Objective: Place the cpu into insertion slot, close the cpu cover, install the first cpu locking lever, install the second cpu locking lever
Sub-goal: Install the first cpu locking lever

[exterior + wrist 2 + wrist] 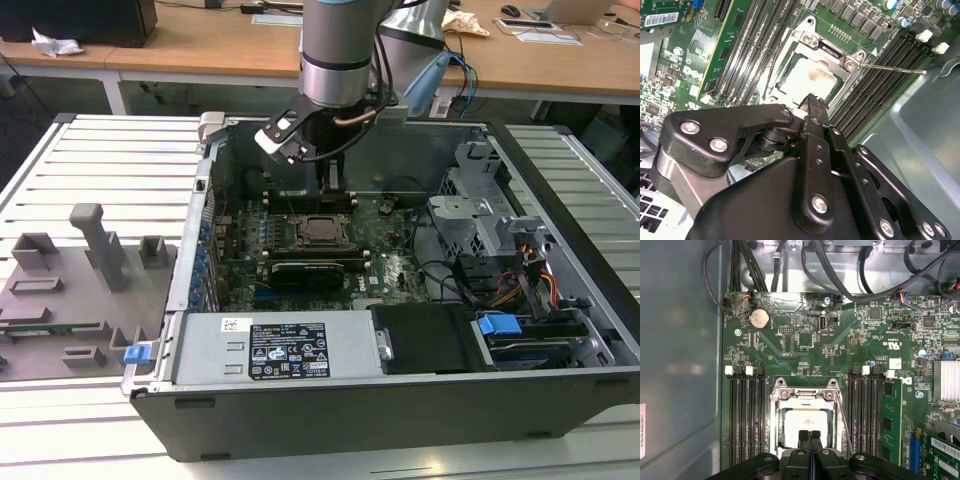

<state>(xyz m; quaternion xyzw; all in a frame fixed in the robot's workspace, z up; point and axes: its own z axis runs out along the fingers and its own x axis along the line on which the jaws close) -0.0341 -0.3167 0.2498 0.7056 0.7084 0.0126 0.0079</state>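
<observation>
The cpu [805, 421] is seen seated in its slot, with the cpu cover [802, 394] apparently lowered around it. The gripper [809, 435] is held pinched together, empty, just over the cover's edge. A thin lever [892, 68] is left sticking out free. Lever-latching is judged in hand, and a steady downward press is called for.

Robotics lab: open computer case [400, 415] on slatted aluminium bench [110, 150], wooden desks [200, 55] behind.
</observation>
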